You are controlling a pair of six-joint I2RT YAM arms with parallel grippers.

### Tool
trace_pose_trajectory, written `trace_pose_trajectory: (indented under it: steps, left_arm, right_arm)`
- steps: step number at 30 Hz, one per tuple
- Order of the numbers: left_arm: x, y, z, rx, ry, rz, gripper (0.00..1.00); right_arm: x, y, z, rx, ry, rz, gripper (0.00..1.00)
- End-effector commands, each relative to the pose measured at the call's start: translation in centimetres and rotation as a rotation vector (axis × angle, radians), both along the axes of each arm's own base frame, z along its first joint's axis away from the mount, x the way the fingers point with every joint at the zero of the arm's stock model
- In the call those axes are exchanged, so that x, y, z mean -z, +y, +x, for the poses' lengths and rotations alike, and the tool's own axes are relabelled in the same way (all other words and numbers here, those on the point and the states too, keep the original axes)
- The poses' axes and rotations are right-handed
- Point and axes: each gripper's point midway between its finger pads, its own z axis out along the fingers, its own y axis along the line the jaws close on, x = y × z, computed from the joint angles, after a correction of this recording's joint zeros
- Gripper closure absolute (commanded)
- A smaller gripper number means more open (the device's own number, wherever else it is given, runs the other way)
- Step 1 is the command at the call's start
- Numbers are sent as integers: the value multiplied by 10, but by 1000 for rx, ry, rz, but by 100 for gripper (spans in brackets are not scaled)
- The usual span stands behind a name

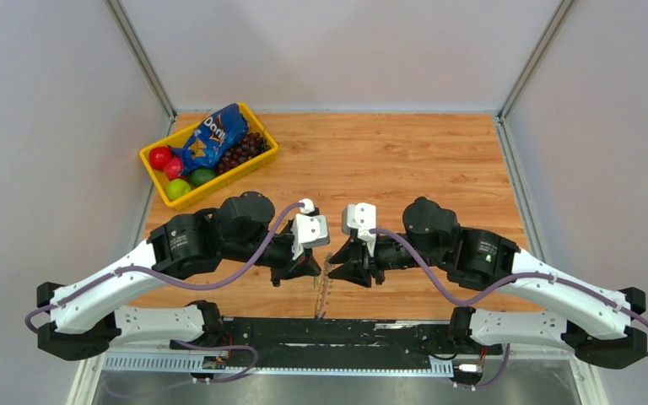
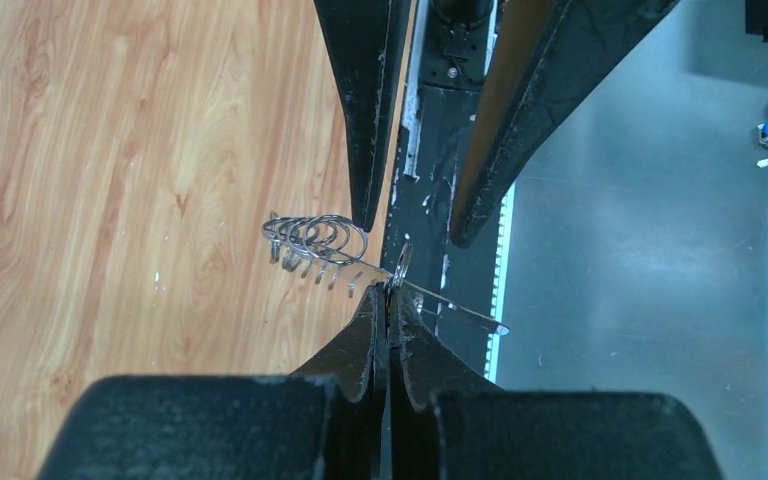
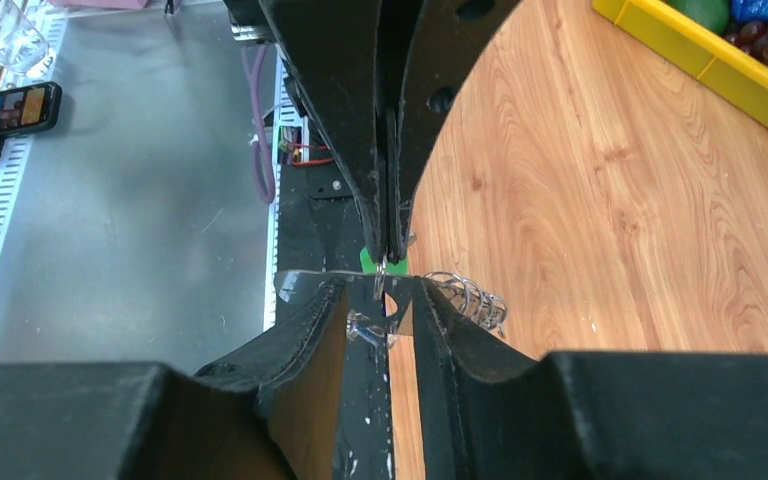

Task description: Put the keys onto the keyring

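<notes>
Over the near edge of the wooden table [image 1: 405, 160], the large thin silvery metal keyring [image 2: 320, 240] is pinched in the clenched left gripper [image 2: 390, 295], long axis running front to back; the right gripper [image 3: 385, 295] is held half-parted astride it.

The thin silvery keyring [image 2: 315, 240], small silver loops bunched along one side, is held at the worktop's [image 1: 388, 160] near edge, the green-tagged keys [image 3: 370, 262] just beside it.

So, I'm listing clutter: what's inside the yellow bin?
In the yellow bin: a blue chip bag, dark grapes, two red fruits, two green fruits. Anything beneath the bag is covered.
</notes>
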Motion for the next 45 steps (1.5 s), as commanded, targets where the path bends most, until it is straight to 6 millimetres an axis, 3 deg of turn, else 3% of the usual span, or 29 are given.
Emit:
trace_pose_trajectory:
  steps: [1, 17, 27, 33, 41, 45]
  left_arm:
    - [-26, -5, -1, 26, -37, -77, 100]
    - [-31, -2, -1, 20, -49, -100, 100]
    - [-34, 1, -1, 13, -54, -111, 100]
    - [-35, 1, -2, 14, -55, -115, 100]
    - [-43, 1, -2, 18, -68, -149, 100]
    - [-51, 2, -3, 20, -88, -199, 87]
  right_arm:
    - [-19, 11, -3, -43, -40, 81, 67]
    - [-13, 24, -3, -75, -37, 65, 69]
    - [-9, 25, -4, -78, -35, 56, 79]
    - [-6, 28, -4, -80, -34, 46, 100]
    - [-14, 24, -4, -68, -49, 79, 100]
    - [-28, 19, -5, -51, -53, 132, 100]
